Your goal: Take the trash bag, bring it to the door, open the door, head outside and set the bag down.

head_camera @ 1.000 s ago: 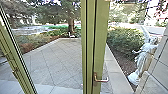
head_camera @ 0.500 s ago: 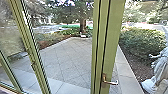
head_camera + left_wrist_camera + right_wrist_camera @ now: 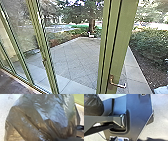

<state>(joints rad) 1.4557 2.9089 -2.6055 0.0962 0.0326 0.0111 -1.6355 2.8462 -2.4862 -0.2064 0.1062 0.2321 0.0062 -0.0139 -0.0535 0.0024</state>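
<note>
Trash bag (image 3: 37, 116) bulges close in our left wrist view; we cannot tell whether either gripper is spread or pinching. Should we pass too near the green door frame (image 3: 125, 37), its lever handle (image 3: 119, 85) could snag and tear the thin plastic.

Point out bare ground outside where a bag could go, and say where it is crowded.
The broad bare patch is the grey tiled paving, seen between a slim green post and the wide green door frame. A pale stone strip borders its right side. Crowded: beyond that strip, the leafy green hedge; at the far end, a brown tree trunk.
</note>
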